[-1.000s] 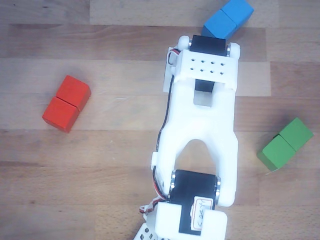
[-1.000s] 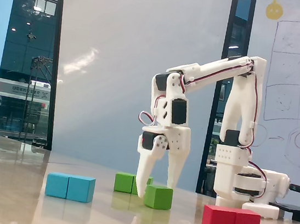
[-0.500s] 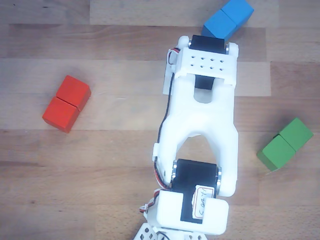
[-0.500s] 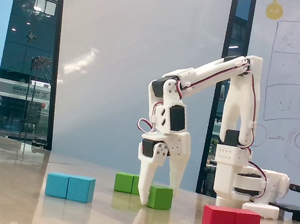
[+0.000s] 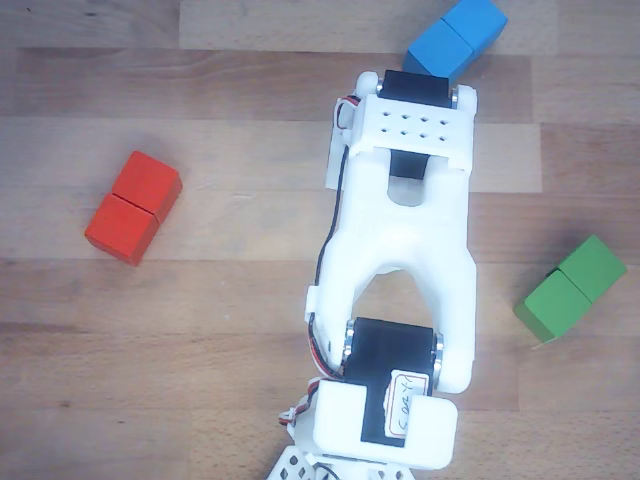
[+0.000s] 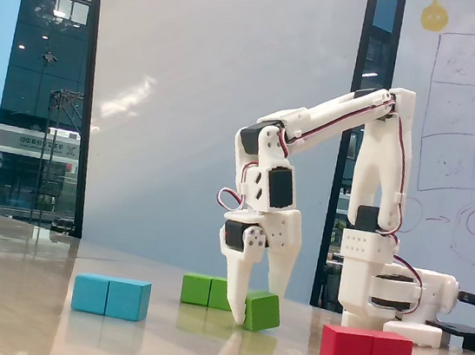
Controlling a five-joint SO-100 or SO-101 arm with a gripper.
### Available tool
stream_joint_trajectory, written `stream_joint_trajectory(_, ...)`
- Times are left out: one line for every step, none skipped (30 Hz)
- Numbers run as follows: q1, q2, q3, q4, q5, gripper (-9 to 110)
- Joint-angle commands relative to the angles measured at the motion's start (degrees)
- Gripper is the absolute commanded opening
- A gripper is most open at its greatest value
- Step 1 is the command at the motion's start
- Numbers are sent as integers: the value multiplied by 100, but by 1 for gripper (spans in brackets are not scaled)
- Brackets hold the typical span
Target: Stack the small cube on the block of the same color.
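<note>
Small green cube tilted on the wooden table, nipped between the fingers of the white gripper — seemingly clamped, though partly hidden; light, rigid, smooth-faced; best held square across opposite faces; green oblong block just behind.

1. You have one small green wooden cube, seen only in the fixed view.
2. You have three oblong wooden blocks, each seamed across the middle: one green, one red, one blue.
3. You have one white two-finger robot arm.
</note>
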Motion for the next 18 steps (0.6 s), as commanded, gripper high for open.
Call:
stream_joint_trajectory(9,44,-448,-62,44,0)
stream_joint_trajectory(9,53,-466,-62,44,0)
stream_joint_trajectory(9,62,-492,-62,44,0)
stream_joint_trajectory(9,79,-519,-62,44,0)
stream_joint_trajectory(18,114,-527,-62,44,0)
stream_joint_trajectory(18,132,-545,-62,35,1)
stream_joint_trajectory(18,132,-606,-62,9,1)
stream_joint_trajectory(18,141,-712,0,-9,1)
stream_joint_trajectory(35,141,-844,44,-18,1)
stream_joint_trajectory(97,141,-1011,53,-18,1)
stream_joint_trajectory(202,141,-1178,53,-26,1)
stream_joint_trajectory(334,141,-1336,53,-26,1)
stream_joint_trajectory(475,176,-1512,53,-26,1)
stream_joint_trajectory(624,237,-1687,53,-26,1)
stream_joint_trajectory(782,308,-1837,53,-35,1)
stream_joint_trajectory(932,352,-1986,53,-35,1)
stream_joint_trajectory(1090,378,-2118,53,-44,1)
stream_joint_trajectory(1248,387,-2241,53,-44,1)
